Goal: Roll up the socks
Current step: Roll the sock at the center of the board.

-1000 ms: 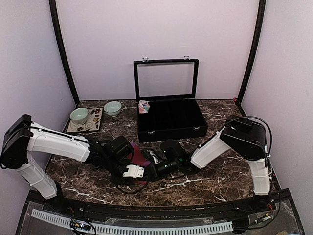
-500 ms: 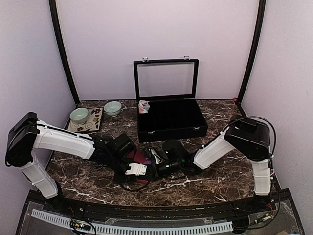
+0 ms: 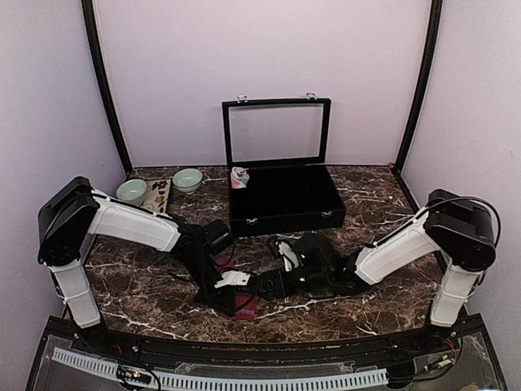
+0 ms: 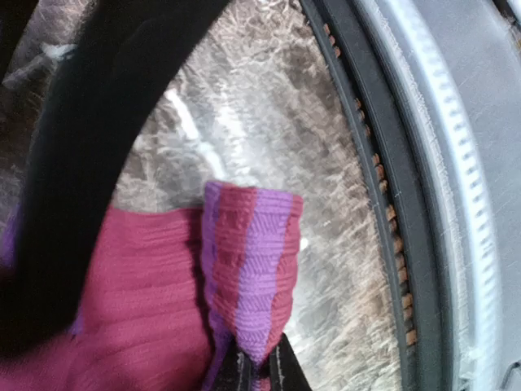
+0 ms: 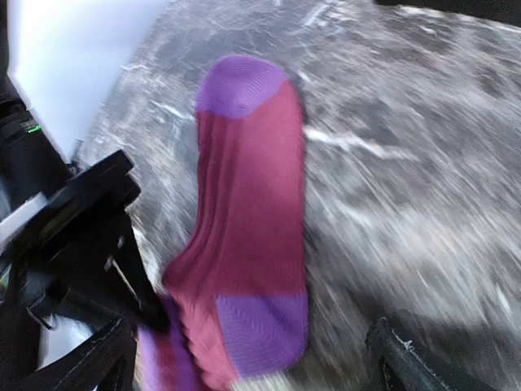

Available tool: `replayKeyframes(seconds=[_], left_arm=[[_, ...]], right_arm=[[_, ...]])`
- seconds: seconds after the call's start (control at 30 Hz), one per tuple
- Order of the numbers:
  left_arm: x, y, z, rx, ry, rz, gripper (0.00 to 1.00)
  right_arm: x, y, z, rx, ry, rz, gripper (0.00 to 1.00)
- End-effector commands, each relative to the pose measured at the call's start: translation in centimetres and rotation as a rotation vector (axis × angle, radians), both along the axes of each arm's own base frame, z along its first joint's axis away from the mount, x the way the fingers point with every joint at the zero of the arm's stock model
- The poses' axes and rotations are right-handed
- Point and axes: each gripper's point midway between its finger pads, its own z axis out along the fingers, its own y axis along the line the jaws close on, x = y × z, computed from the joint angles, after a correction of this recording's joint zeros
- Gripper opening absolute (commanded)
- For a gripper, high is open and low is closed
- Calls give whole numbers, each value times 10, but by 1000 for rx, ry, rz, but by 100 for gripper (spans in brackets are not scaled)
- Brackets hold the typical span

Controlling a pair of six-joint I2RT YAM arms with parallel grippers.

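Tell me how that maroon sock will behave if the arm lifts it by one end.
Probably floppy: the maroon sock bunches and folds where the left gripper pinches it. Likely light, since a small pinch gathers it. It shouldn't roll or slide much, as it lies flat on the marble table.

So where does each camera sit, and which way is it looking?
Top external: above and behind, looking down on the marble table and black case; left arm and right arm show.
Left wrist: on the left gripper, looking along fingertips pinching the maroon sock.
Right wrist: on the right gripper, facing the sock's length; open fingers at the bottom corners.
All three share that sock.
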Motion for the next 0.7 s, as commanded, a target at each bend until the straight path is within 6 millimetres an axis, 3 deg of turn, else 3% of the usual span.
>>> replayKeyframes(seconds=[0.0,0.2,0.27,0.33,0.4,0.43,0.5,0.6,0.67], left_arm=[[-18,43,-35,262,172,93,0],[-12,48,-48,302,135,123,0],[-9,49,-50,315,120,119,0],[-6,51,-52,328,104,112,0],[-5,53,-56,348,101,107,0],[-4,53,-57,357,100,103,0],[-2,52,-59,369,104,100,0],[-2,50,-61,375,115,97,0],[0,50,-67,392,109,104,0]], right_arm=[[-24,-70,-57,-346,-24,-68,99],[-25,-96,-34,-397,-176,-116,99],[-27,-100,-6,-408,-335,-162,99],[-10,-123,25,-406,-449,-371,99],[6,-158,37,-396,-446,-593,99],[9,-164,43,-377,-448,-630,99],[2,-144,60,-300,-514,-492,99],[-29,-106,93,-137,-677,-280,99],[-52,-85,89,-149,-746,-109,99]])
